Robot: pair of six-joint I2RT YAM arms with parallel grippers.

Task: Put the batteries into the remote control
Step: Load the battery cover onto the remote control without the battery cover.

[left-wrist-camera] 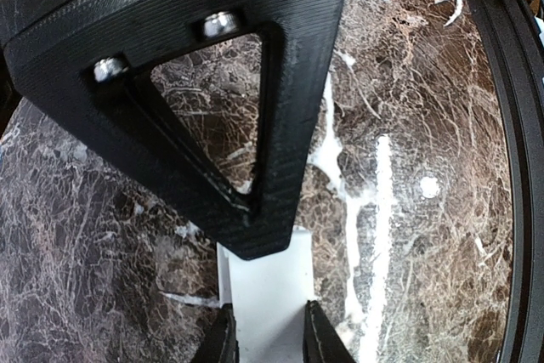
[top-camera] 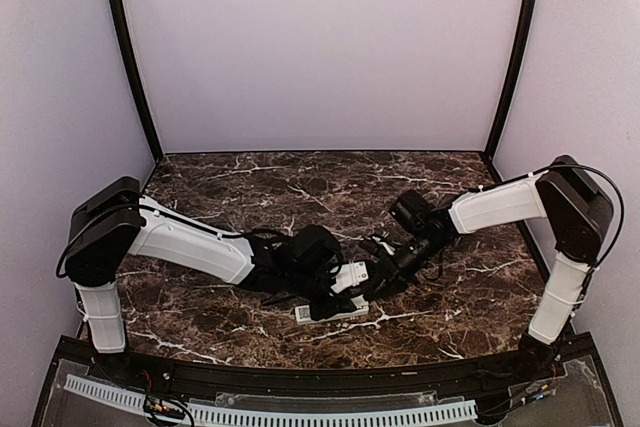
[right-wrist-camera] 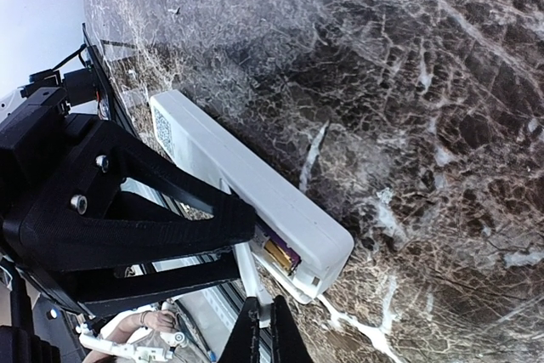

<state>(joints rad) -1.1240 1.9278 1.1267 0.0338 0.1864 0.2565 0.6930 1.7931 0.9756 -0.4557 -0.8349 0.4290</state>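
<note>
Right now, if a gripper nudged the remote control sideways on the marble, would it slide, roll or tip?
The remote control looks like a rigid plastic bar lying flat, so it would probably slide or pivot on the polished table rather than roll or tip. Its compartment is open, so tilting it might spill what is inside.

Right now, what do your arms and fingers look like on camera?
Both the left arm and right arm have white shells with bulky black joints and thin black cables. Each wrist carries a ribbed black triangular frame with silver screws, ending in slim dark fingers.
</note>
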